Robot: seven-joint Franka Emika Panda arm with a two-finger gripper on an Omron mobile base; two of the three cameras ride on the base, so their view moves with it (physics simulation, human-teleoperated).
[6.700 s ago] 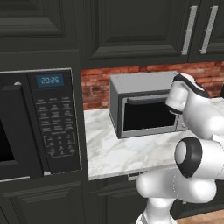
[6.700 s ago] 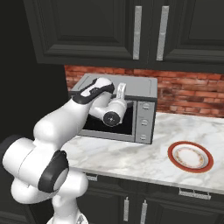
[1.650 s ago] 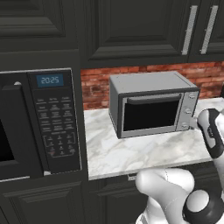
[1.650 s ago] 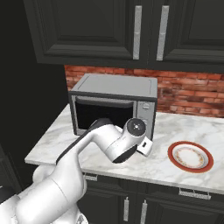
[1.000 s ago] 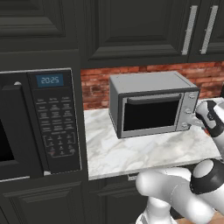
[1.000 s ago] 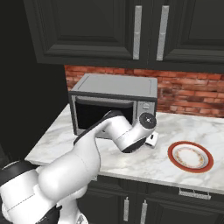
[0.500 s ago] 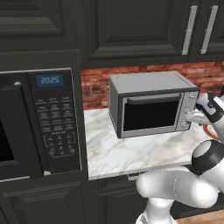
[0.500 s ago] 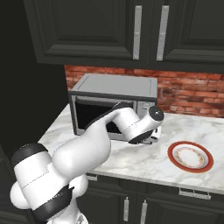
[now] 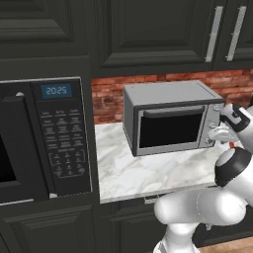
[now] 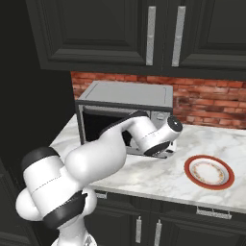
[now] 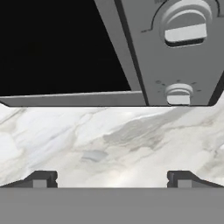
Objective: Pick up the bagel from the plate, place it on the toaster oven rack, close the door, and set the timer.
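Facing the lower right corner of the oven (image 9: 170, 123), the gripper (image 11: 109, 178) sits low over the marble counter (image 10: 158, 175) with its fingers (image 11: 40, 179) set wide apart and nothing between them. In the hand view, two knobs (image 11: 184, 27) of the control panel appear at upper right, and the dark window of the door (image 11: 61, 48) occupies the upper left; the door is shut flush with the oven front. In the left base view the hand (image 9: 232, 123) is just beside the knob panel at the oven's right end. In the right base view the arm (image 10: 139, 134) crosses in front of the oven. The plate (image 10: 209, 172) lies on the counter to the right of the oven, well apart from the hand; no bagel can be made out on it
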